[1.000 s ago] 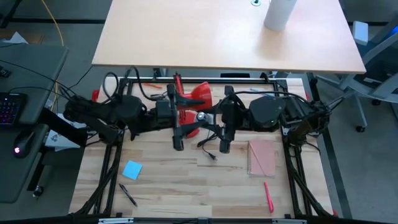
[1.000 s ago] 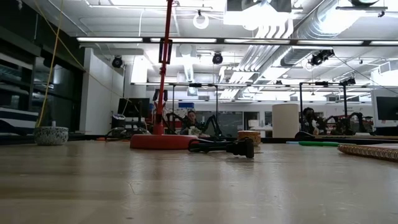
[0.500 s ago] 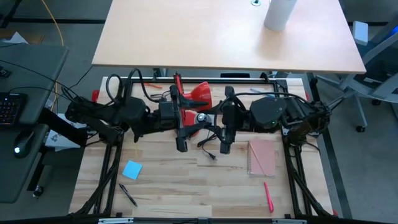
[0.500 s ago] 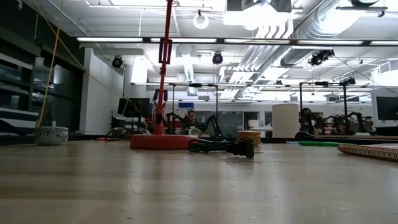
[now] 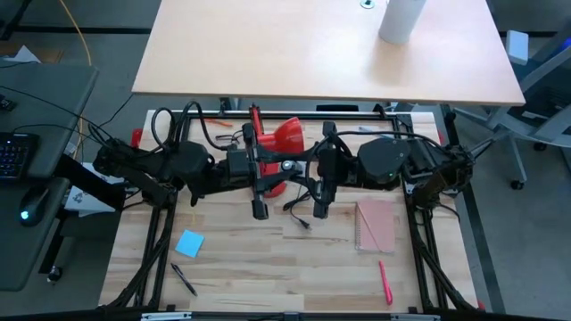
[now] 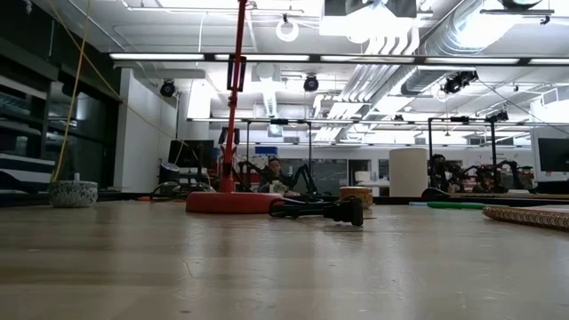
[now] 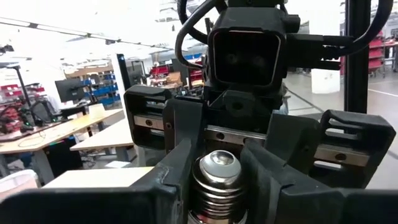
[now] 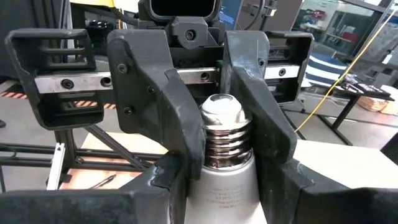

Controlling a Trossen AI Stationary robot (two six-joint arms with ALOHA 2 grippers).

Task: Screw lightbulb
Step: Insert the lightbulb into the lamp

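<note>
Pale wood planks of the work table (image 5: pixel 250 267) lie below both arms, which meet above its far half, with an open lab behind.

From my seat, the lightbulb (image 8: pixel 224 146) is in the air between the two grippers, well clear of the table. Its threaded metal base points up, and from overhead I see the shiny end contact and part of the pale bulb body beside it. The right gripper (image 8: pixel 225 186) has its fingers narrowed onto the bulb's pale neck below the threads. The left gripper (image 7: pixel 219 186) faces it head-on, its fingers drawn in close on either side of the screw base and, as far as I can see, pressing on it. So both grippers seem to have hold of the lightbulb, which looks to me like a hand-over.

I judge the task to be at an early-to-middle stage. The bulb is picked up and off the table, but nothing is threaded into anything. The red desk lamp (image 5: pixel 287 134) sits just beyond the grippers with its shade near them, and I cannot see its socket. Still to do are letting one grip go, turning the base towards the socket, seating it and twisting it home.

Several lines of fine print run around the bulb's neck, too small for me to read. I find no brand or other legible writing.

Farther out on the table lie a blue sticky note (image 5: pixel 189 242), a pink notebook (image 5: pixel 376 225) and a red pen (image 5: pixel 384 281).
</note>
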